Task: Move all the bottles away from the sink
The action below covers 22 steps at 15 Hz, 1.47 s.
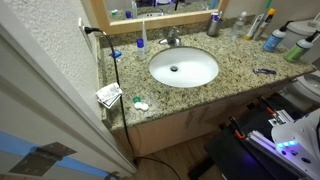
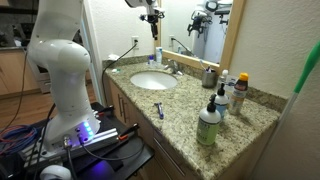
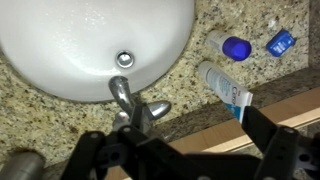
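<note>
- In an exterior view we see the sink [image 1: 195,72] in the middle of the speckled counter [image 1: 235,88], w/ the faucet [image 1: 172,40] at its back rim.
- The white bottle [image 1: 142,40] w/ a blue top stands just beside the faucet, nr the sink's back edge.
- The green bottle [image 1: 298,47] is well apart from the sink, at the far end of the counter w/ a bunch of other bottles. A grey cup [image 1: 213,26] stands btw that bunch & the faucet.
- A razor [image 1: 264,71] lies on the counter, apart from the sink.
- In an exterior view w/ the big white robot arm [image 2: 60,60], the gripper [image 2: 150,14] hangs high up, about over the white bottle & the back of the sink. It's too small here for us to tell how its fingers stand.
- Here the green bottle is closest to the camera. The dark pump bottle [image 2: 218,100] stands just behind it. Both are far from the sink.
- Wrist view: we look down at the counter. The two dark fingers [image 3: 95,152] are spread wide apart & pinch nothing.
- The sink w/ its drain [image 3: 124,59] fills the top of the picture, & the faucet sits just past the fingers.
- The white bottle is on the counter to one side of the faucet, w/ a small blue cap [image 3: 236,47] nr it.
</note>
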Tool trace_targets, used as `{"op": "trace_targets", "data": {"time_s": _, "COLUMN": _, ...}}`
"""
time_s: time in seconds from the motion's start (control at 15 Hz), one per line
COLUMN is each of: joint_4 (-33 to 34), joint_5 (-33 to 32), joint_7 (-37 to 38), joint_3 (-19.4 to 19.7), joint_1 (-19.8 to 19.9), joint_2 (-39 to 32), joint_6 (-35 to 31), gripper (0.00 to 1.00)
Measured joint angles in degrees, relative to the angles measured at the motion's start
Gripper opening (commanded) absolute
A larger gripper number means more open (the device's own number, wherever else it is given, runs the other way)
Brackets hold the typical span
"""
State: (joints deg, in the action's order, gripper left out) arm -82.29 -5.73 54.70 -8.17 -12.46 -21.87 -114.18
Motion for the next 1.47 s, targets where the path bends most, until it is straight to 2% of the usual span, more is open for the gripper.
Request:
{"op": "trace_targets", "data": {"time_s": 0.2, "joint_4": 6.4, "joint_5": 1.2, "joint_7": 0.0, "joint_3": 0.1, "joint_1": -1.0, "joint_2": -4.9, "joint_6": 0.1, "gripper": 1.00}}
{"op": "trace_targets", "data": {"time_s": 0.47, "joint_4": 7.6, "joint_5": 1.1, "joint_7": 0.2, "joint_3": 1.2, "joint_1": -1.8, "joint_2": -5.8, "joint_6": -0.4, "gripper": 1.00}}
{"op": "trace_targets", "data": {"time_s": 0.6, "joint_4": 8.2, "joint_5": 1.3, "joint_7": 0.1, "joint_3": 1.6, "joint_1": -2.2, "joint_2": -7.1, "joint_6": -2.7, "gripper": 1.00}}
{"op": "trace_targets", "data": {"time_s": 0.73, "joint_4": 9.8, "joint_5": 1.3, "joint_7": 0.1, "joint_3": 1.6, "joint_1": -2.6, "joint_2": -9.5, "joint_6": -5.2, "gripper": 1.00}}
{"op": "trace_targets", "data": {"time_s": 1.33, "joint_4": 19.9, "joint_5": 1.6, "joint_7": 0.1, "joint_3": 3.4, "joint_1": -4.2, "joint_2": -20.9, "joint_6": -5.3, "gripper": 1.00}}
{"op": "trace_targets", "data": {"time_s": 1.4, "joint_4": 20.6, "joint_5": 1.7, "joint_7": 0.1, "joint_3": 3.6, "joint_1": -4.2, "joint_2": -21.7, "joint_6": -5.3, "gripper": 0.75}}
{"op": "trace_targets", "data": {"time_s": 1.47, "joint_4": 21.3, "joint_5": 1.7, "joint_7": 0.1, "joint_3": 3.6, "joint_1": -4.2, "joint_2": -22.2, "joint_6": -5.3, "gripper": 0.73}}
